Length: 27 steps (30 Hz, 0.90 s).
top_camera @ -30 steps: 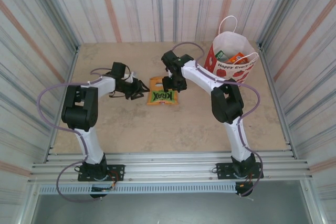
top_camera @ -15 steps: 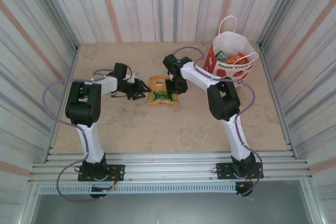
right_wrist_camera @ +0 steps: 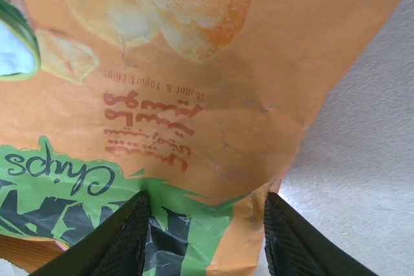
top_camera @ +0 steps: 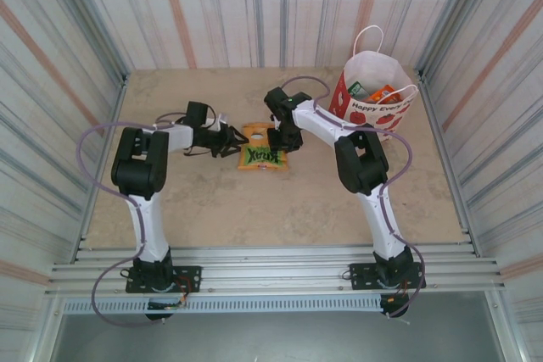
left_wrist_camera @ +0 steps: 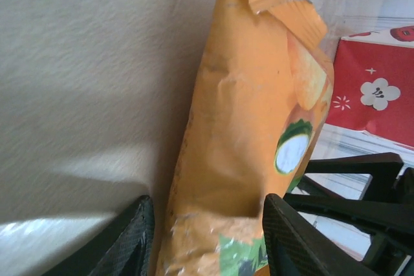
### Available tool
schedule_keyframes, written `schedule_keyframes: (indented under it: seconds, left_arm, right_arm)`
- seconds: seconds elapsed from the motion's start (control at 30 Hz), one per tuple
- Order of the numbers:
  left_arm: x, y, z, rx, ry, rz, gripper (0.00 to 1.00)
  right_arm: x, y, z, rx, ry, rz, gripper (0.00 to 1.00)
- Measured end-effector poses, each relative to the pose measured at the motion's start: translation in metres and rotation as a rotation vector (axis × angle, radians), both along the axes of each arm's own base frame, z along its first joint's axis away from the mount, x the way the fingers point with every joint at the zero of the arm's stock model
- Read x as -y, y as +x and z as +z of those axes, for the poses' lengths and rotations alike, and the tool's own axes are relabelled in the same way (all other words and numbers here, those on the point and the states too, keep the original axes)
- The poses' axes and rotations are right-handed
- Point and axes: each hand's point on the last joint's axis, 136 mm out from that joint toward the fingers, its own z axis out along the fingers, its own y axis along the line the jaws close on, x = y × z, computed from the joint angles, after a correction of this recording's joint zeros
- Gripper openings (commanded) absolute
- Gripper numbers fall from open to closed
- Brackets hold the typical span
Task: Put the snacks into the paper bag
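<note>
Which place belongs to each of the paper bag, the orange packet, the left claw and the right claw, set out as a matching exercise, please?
Things:
1. paper bag
2. orange KRAX packet
3. left claw
4. right claw

Places:
A. at the packet's right side
B. lying between the two claws
C. standing at the far right corner of the table
D. at the packet's left side

Pairs: 1-C, 2-B, 3-D, 4-A.

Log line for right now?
left pincer: open, at orange packet; right pincer: open, over it; paper bag: upright, packets inside
</note>
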Motion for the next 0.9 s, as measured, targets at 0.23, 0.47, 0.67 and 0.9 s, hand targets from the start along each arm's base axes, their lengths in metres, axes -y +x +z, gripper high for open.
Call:
schedule_keyframes:
  seconds: [0.23, 0.47, 0.67, 0.9]
  left_arm:
    - [0.023, 0.007, 0.000, 0.027, -0.060, -0.030, 0.44]
    - [0.028, 0.008, 0.003, 0.034, -0.075, -0.031, 0.28]
    - [0.027, 0.007, 0.022, 0.085, -0.061, -0.047, 0.21]
    - [0.025, 0.007, 0.076, 0.249, -0.057, -0.075, 0.14]
  right_arm:
    - [-0.002, 0.001, -0.005, -0.003, 0.026, -0.006, 0.49]
    - [-0.002, 0.002, -0.003, 0.003, 0.033, -0.021, 0.55]
    - [0.002, 0.000, 0.012, 0.058, 0.060, -0.022, 0.63]
    - [0.000, 0.007, 0.081, 0.252, 0.171, -0.015, 0.64]
